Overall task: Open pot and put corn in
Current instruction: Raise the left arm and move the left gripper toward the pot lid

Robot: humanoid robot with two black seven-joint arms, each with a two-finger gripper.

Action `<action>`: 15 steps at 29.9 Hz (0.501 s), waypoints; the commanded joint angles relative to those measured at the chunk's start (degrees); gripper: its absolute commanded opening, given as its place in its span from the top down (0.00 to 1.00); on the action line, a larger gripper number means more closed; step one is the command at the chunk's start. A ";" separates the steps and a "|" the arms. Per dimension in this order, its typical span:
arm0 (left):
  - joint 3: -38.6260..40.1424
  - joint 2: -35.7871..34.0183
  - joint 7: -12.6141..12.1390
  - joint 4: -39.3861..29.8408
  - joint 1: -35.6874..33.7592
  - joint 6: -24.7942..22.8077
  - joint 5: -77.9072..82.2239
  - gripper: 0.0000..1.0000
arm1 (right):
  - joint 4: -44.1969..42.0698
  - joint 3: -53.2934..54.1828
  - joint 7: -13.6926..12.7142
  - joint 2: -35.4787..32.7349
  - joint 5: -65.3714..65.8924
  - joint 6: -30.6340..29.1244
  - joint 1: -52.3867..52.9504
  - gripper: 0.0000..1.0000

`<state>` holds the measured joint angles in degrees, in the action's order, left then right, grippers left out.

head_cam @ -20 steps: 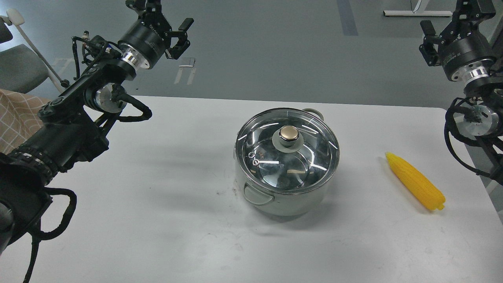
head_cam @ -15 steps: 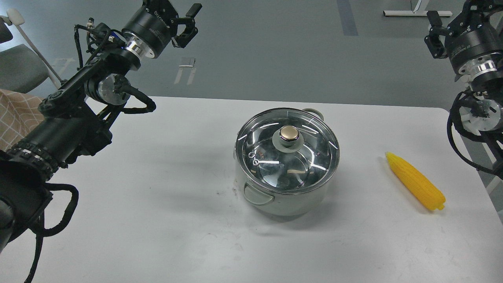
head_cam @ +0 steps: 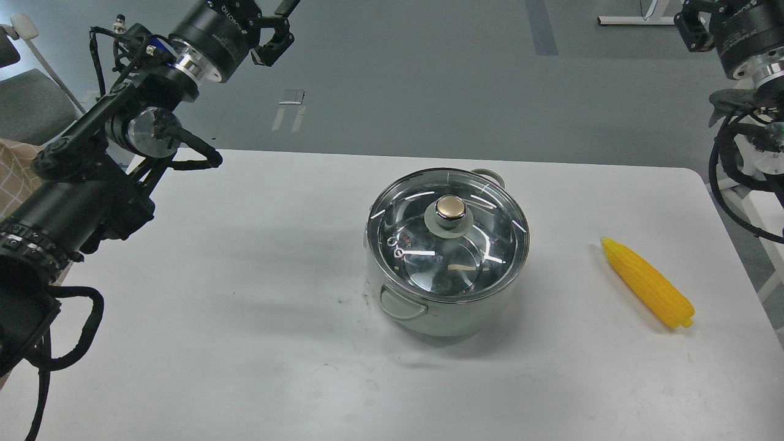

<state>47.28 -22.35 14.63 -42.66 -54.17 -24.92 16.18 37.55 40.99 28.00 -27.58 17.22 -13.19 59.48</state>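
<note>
The pot (head_cam: 456,315) stands in the middle of the white table (head_cam: 245,306), shut by its glass lid (head_cam: 429,257) with a gold knob (head_cam: 451,208). The yellow corn (head_cam: 647,283) lies on the table to the pot's right, tapered end towards the back. My left gripper (head_cam: 278,29) is raised high at the back left, far from the pot; it is open and empty, with its upper finger cut by the frame's top edge. My right gripper (head_cam: 689,27) is high at the top right corner, mostly out of the frame, well above and behind the corn.
A grey chair (head_cam: 30,110) and a beige checked cloth (head_cam: 12,184) are beyond the table's left side. A white frame (head_cam: 637,20) lies on the grey floor at the back right. The table's right edge runs close to the corn.
</note>
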 commanded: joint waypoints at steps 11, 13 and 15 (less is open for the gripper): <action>0.53 1.08 -0.48 3.64 2.48 -3.08 -0.27 0.02 | 0.16 -1.52 0.00 4.56 -0.26 3.61 -1.12 0.00; 0.53 1.08 -0.13 2.85 3.10 -3.08 -0.27 0.02 | 0.25 -1.44 0.00 4.64 -0.26 3.43 -1.91 0.00; 0.53 0.99 -0.30 2.59 3.54 -3.08 -0.36 0.02 | -0.10 -1.44 0.00 4.38 -0.44 2.73 -2.44 0.00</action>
<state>47.82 -21.33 14.30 -39.49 -51.26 -28.01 15.89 37.73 39.47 28.00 -23.06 16.95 -9.69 57.85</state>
